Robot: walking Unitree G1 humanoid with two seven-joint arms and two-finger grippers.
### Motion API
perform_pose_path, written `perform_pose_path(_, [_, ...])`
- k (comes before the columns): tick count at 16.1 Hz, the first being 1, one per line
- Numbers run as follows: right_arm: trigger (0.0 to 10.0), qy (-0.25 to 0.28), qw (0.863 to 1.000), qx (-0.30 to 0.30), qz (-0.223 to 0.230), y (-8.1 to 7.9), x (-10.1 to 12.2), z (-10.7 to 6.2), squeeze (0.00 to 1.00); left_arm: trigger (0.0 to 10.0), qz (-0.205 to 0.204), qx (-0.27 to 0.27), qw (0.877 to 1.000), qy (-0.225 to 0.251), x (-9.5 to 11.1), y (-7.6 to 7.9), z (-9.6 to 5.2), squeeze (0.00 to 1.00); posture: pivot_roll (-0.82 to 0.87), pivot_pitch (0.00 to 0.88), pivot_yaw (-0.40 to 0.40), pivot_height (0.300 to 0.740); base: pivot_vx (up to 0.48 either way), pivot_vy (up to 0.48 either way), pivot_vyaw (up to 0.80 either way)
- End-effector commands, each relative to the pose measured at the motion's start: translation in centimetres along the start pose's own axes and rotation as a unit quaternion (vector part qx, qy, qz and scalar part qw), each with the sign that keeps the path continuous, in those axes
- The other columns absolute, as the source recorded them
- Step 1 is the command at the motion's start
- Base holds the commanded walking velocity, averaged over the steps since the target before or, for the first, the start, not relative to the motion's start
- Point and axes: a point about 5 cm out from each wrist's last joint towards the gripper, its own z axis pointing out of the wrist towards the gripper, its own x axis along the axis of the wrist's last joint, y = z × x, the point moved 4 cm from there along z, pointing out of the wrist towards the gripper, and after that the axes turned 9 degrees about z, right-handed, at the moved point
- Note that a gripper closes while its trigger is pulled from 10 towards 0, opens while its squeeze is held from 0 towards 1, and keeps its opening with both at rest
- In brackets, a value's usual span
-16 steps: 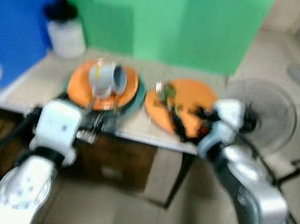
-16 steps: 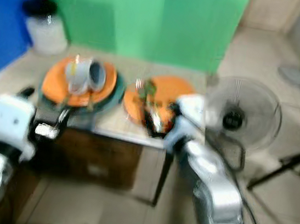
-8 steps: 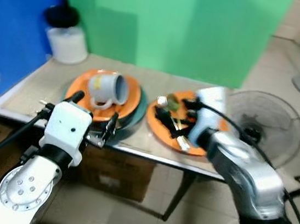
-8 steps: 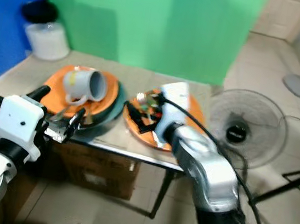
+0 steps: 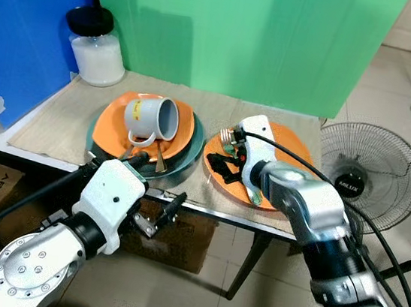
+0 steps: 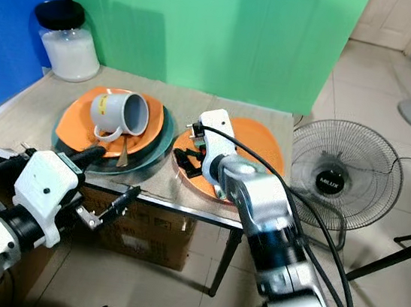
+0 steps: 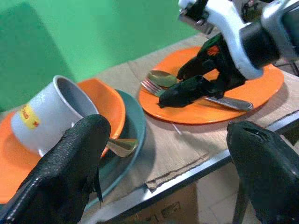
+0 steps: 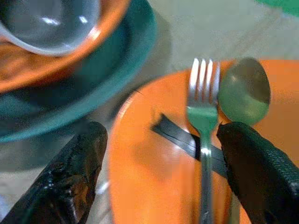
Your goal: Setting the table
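Right claw [image 5: 225, 161] open over the fork [image 8: 202, 135] and spoon [image 8: 245, 91] on the orange plate [image 5: 294, 151]; I risk scattering both. Left claw [image 6: 109, 190] open, off the bench [image 5: 58, 123] edge.

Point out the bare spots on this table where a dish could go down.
Free: the mat between the jar and the stacked plates, and the strip behind both plates along the green wall. Crowded: the right plate, where the right hand hovers over fork and spoon.
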Motion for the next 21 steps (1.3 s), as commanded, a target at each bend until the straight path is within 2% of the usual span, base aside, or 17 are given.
perform_pose_path(1, [0.2,-0.002,1.000,-0.005,-0.002,0.1,0.1,0.2,0.00,10.0,0.001,-0.007,1.000,-0.001,0.1,0.2,-0.2,0.00,0.06,0.070,0.017,0.740,0.000,0.000,0.00])
perform_pose_path(8, [0.0,-0.031,0.999,-0.017,0.000,0.9,-0.4,1.0,0.00,10.0,-0.007,-0.014,1.000,-0.011,-0.1,0.4,-0.4,0.00,0.05,0.072,0.010,0.740,0.000,0.000,0.00])
perform_pose_path(11, [0.3,-0.037,0.999,-0.026,0.000,1.4,-0.6,1.2,0.00,10.0,-0.007,-0.016,1.000,-0.012,-0.1,0.5,-0.4,0.00,0.05,0.072,0.010,0.740,0.000,0.000,0.00])
perform_pose_path(12, [0.9,-0.043,0.999,-0.029,0.000,1.5,-0.8,1.3,0.00,10.0,-0.007,-0.017,1.000,-0.012,-0.1,0.5,-0.4,0.00,0.05,0.072,0.010,0.740,0.000,0.000,0.00])
perform_pose_path(13, [2.0,-0.043,0.999,-0.030,0.001,1.6,-0.8,1.3,0.00,10.0,-0.006,-0.018,1.000,-0.011,-0.1,0.5,-0.4,0.00,0.05,0.072,0.009,0.740,0.000,0.000,0.00])
perform_pose_path(14, [2.2,-0.043,0.999,-0.030,0.002,1.6,-0.7,1.3,0.00,10.0,-0.006,-0.018,1.000,-0.012,-0.1,0.6,-0.4,0.00,0.05,0.072,0.009,0.740,0.000,0.000,0.00])
perform_pose_path(15, [3.5,-0.041,0.999,-0.030,0.005,1.6,-0.6,1.2,0.00,10.0,-0.006,-0.019,1.000,-0.012,-0.1,0.6,-0.4,0.00,0.05,0.071,0.009,0.740,0.000,0.000,0.00])
perform_pose_path(16, [10.0,-0.040,0.999,-0.032,0.004,1.7,-0.5,1.2,0.00,10.0,-0.006,-0.019,1.000,-0.012,-0.1,0.6,-0.4,0.00,0.05,0.069,0.009,0.740,0.000,0.000,0.00])
perform_pose_path(18, [10.0,-0.031,0.999,-0.036,0.009,2.0,0.0,1.1,0.00,10.0,-0.005,-0.021,1.000,-0.011,-0.1,0.7,-0.4,0.00,0.05,0.069,0.009,0.740,0.000,0.000,0.00])
perform_pose_path(19, [10.0,-0.028,0.999,-0.033,0.014,2.0,0.1,1.0,0.31,10.0,-0.005,-0.022,1.000,-0.011,-0.1,0.7,-0.3,0.00,0.05,0.067,0.010,0.740,0.000,0.000,0.00])
perform_pose_path(20, [10.0,-0.027,0.999,-0.030,0.015,1.9,0.2,1.0,1.00,10.0,-0.005,-0.023,1.000,-0.011,-0.1,0.7,-0.3,0.00,0.05,0.066,0.009,0.740,0.000,0.000,0.00])
perform_pose_path(21, [10.0,-0.024,0.999,-0.031,0.016,2.0,0.4,0.8,1.00,10.0,-0.005,-0.024,1.000,-0.010,-0.1,0.7,-0.3,0.00,0.05,0.066,0.009,0.740,0.000,0.000,0.00])
